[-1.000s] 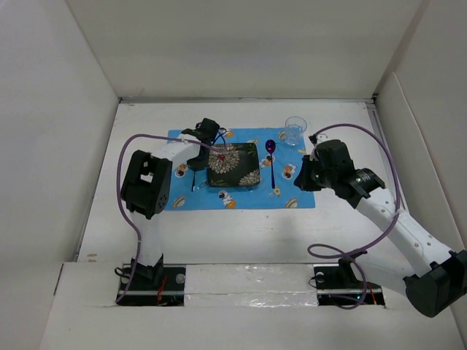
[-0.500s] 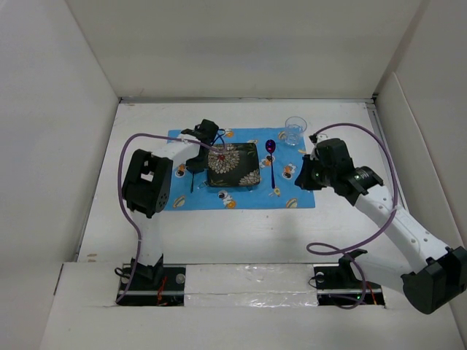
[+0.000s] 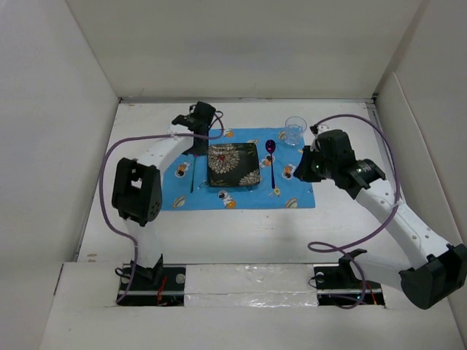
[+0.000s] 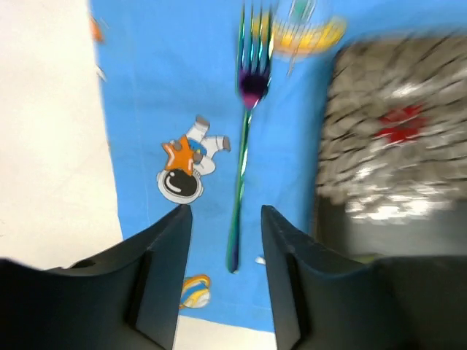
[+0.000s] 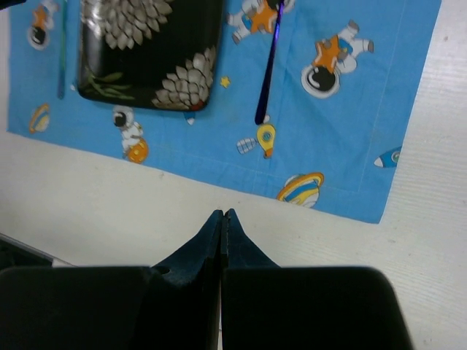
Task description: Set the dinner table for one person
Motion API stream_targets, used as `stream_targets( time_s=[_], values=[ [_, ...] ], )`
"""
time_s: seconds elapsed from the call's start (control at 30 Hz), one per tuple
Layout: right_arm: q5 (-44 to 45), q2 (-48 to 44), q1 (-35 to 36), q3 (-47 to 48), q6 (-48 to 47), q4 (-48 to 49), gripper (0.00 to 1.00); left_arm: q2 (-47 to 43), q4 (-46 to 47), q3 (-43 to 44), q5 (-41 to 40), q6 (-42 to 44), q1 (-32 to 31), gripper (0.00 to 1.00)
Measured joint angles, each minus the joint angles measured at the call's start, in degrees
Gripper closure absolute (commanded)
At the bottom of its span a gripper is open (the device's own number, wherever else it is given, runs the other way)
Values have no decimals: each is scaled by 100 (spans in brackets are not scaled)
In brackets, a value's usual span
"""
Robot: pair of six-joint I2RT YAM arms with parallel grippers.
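On the white dinner table (image 3: 219,233) lies a blue cartoon-print mat (image 3: 252,198). On it are a black floral square plate (image 3: 233,165), a fork (image 3: 193,177) to its left and a purple spoon (image 3: 271,164) to its right. A clear glass (image 3: 294,131) stands at the mat's far right corner. My left gripper (image 3: 197,148) is open and empty above the mat's far edge. In the left wrist view the gripper (image 4: 226,213) has the fork (image 4: 243,168) lying just ahead between its fingers. My right gripper (image 3: 305,169) is shut and empty; in its wrist view (image 5: 222,213) it hangs over bare table beside the mat (image 5: 343,124).
White panels wall the table at the back and on both sides. Purple cables loop off both arms. In the right wrist view the plate (image 5: 149,51), the spoon (image 5: 268,65) and the fork (image 5: 63,51) all lie flat on the mat.
My left gripper has drawn back from the fork toward the mat's far edge; the fork stays on the mat. My right arm has shifted slightly toward the far side.
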Motion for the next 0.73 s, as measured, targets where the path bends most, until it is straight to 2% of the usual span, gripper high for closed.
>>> stream_targets(
  time_s=[0.07,0.13,0.17,0.27,0.37,0.4,0.5,0.57,0.73],
  values=[
    [-2,26,0,343,4,-50,100,-352,-142,409,42,-103,0,69],
    [-2,44,-7,793,31,-48,100,-798,-120,866,118,-249,0,96],
    [-2,55,-20,1062,68,-42,100,-1088,-63,1058,153,-321,0,100],
    [50,50,-74,1969,201,-9,100,-2135,142,1401,221,-518,0,100],
    [282,42,-164,3012,330,-42,74,-3200,286,1491,208,-723,0,71],
    [411,24,-195,3373,358,-35,56,-3510,308,1484,184,-785,0,56],
    [1045,-254,-273,4057,413,118,37,-4273,376,1394,17,-962,0,43],
    [1569,-623,-350,4113,426,264,33,-4658,382,1287,-155,-994,0,41],
    [2385,-1414,-658,3764,413,634,32,-5362,496,962,-575,-920,0,39]
  ],
)
